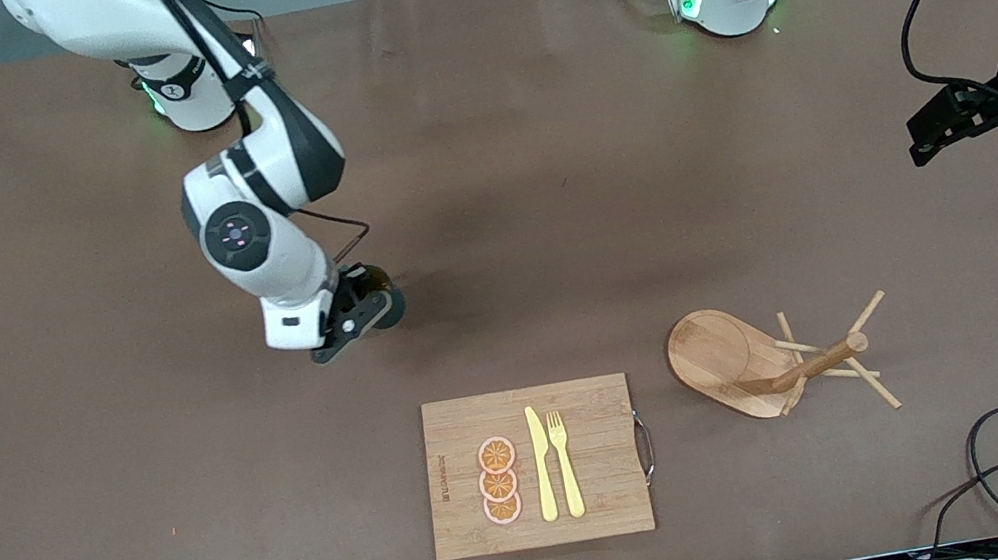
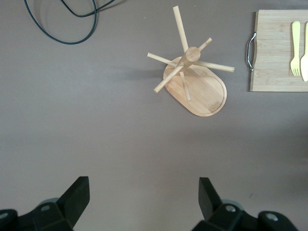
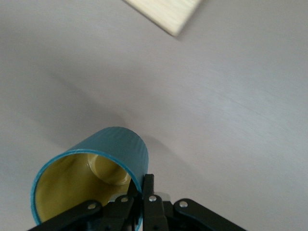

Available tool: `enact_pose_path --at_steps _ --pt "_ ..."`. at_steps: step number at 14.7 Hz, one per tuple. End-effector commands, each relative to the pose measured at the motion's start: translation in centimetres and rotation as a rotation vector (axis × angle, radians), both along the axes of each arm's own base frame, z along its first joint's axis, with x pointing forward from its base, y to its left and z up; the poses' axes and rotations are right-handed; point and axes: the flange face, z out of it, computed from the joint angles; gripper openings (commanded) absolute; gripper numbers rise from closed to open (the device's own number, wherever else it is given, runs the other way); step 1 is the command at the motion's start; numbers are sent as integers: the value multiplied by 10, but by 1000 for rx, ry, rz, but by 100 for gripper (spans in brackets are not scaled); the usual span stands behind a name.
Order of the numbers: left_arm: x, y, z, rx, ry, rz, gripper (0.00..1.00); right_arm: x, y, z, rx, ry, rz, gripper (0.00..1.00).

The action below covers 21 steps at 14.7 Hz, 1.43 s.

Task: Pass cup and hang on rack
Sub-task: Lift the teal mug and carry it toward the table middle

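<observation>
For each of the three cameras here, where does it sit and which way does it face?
Front view: high across the table, facing both arm bases; right gripper low over the brown table, left gripper waiting.
Left wrist view: looks down on the light wooden mug rack; its open fingers show.
Right wrist view: close on the dark teal cup, its rim pinched by the fingers.
Shared: front and left wrist views both show the rack and bamboo cutting board.
</observation>
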Motion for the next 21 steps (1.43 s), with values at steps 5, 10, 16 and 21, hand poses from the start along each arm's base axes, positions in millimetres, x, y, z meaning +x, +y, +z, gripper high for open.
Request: enact_pose_path --at_steps 5,10,16,21 --pt "2 -1 -4 -17 4 15 100 -6 64 -20 -10 -10 22 2" --pt "5 19 -13 -15 32 28 100 -19 104 -30 -15 -17 19 2" --pt "12 13 -27 -14 54 56 100 -47 144 -30 -11 -34 12 2" --pt "11 -3 -28 -17 52 32 100 -53 175 -47 -22 -46 46 2"
